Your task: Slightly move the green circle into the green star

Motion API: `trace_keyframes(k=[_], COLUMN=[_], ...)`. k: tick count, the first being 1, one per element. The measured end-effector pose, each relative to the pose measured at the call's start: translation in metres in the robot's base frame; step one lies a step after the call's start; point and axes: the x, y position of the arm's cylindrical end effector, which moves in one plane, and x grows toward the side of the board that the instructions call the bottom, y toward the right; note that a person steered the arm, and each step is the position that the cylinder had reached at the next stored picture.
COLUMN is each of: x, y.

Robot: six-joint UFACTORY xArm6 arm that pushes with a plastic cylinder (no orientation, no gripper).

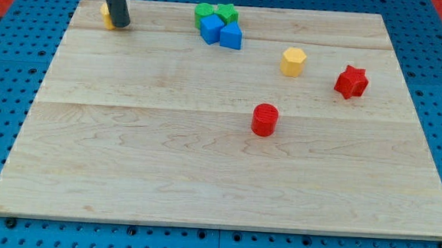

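Observation:
The green circle and the green star sit side by side near the board's top edge, touching or nearly so, the circle on the left. Two blue blocks lie just below them, pressed against them. My tip is at the top left of the board, well to the left of the green blocks. It stands against a yellow block that it partly hides.
A yellow block lies right of centre. A red star is at the right. A red cylinder stands near the middle. The wooden board rests on a blue pegboard.

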Motion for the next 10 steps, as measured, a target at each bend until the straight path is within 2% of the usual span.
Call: trace_keyframes(k=[5, 6, 8, 10], x=[0.000, 0.000, -0.037, -0.054], y=[0.034, 0.104, 0.133, 0.067])
